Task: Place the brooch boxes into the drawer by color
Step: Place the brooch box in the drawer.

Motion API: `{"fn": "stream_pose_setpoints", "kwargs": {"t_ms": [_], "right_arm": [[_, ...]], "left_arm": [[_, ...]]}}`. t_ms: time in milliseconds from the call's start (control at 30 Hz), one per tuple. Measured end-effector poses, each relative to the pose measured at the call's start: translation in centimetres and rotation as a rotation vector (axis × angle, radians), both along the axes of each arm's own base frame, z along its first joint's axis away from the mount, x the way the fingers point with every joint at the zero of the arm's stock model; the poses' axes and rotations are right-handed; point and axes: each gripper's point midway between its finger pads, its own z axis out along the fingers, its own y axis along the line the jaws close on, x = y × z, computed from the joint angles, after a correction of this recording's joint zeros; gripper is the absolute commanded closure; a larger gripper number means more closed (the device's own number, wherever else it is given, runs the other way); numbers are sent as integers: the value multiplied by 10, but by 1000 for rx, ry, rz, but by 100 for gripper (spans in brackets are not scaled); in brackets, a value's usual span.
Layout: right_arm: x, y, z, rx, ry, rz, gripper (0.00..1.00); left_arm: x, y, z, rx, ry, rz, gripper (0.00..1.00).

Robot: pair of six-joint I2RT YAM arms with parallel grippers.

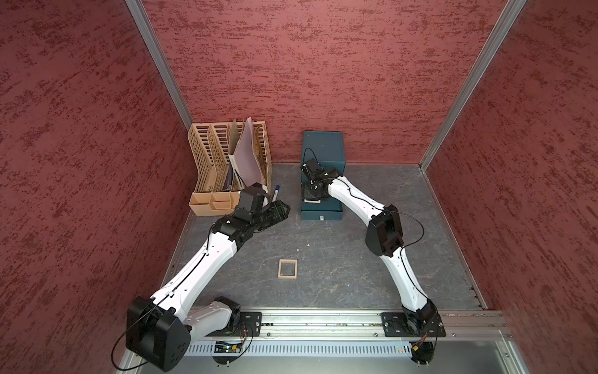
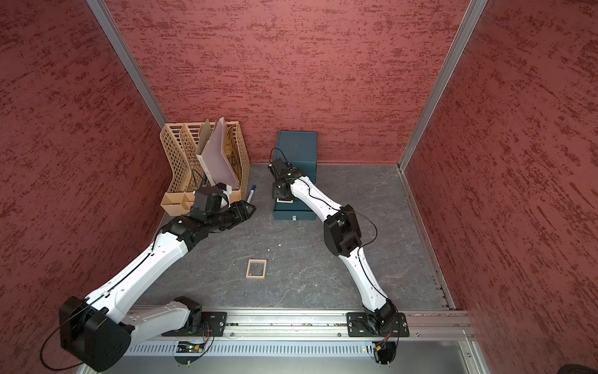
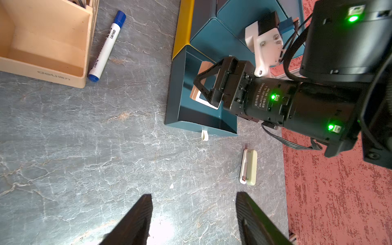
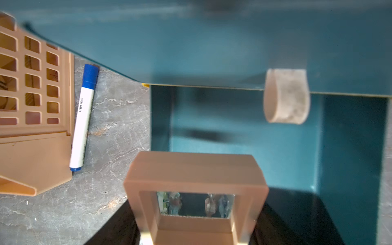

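**A:** R side, what've you got?

**B:** my right fingers (image 4: 114, 231) are pinching a pinkish-beige brooch box (image 4: 195, 169) by 2 opposite edges; frame's up on edge, clear window facing my wrist cam; it sits in the mouth of the bottom drawer (image 1: 333, 212), which is pulled out from the teal chest (image 1: 323, 142); can't tell if the box touches the drawer floor

**A:** whereabouts in the drawer?

**B:** in both top views it's toward the chest end, not by the silver pull (image 1: 321, 217) at the front; my wrist covers most of it from above, only a pale strip shows

**A:** L side?

**B:** left fingers (image 3: 137, 222) spread apart, nothing btwn them; well above bare bench (image 1: 356, 259), tips pointing toward the drawer's side, just beside it but not touching

**A:** any other boxes out?

**B:** 1 more; second brooch box (image 1: 287, 268), beige frame w/ clear centre, lies flat on the bench btwn my 2 arms, well apart from the chest; same spot in a top view (image 2: 256, 268)

**A:** clutter?

**B:** tan file rack (image 1: 226, 155) in the back corner w/ papers in it; white marker (image 3: 106, 46) w/ blue cap lies on the bench btwn rack and chest, right by the rack's front tray; slim beige bar (image 3: 248, 166) lies flat on the bench near the drawer's front corner, seen only from my left wrist
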Motion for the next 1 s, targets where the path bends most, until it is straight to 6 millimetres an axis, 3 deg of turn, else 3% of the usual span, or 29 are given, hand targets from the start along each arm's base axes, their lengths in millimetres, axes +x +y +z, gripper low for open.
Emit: {"fn": "stream_pose_setpoints", "kwargs": {"t_ms": [233,767,1000], "right_arm": [[0,-3,-23,-10,43,-10,49],[-6,-2,-47,-6,106,-7,47],[-5,-2,-47,-1,108,-6,43]], "left_arm": [[-1,1,3,-3,-8,0,34],[-1,0,3,-3,-8,0,34],[-1,0,3,-3,-8,0,34]]}}
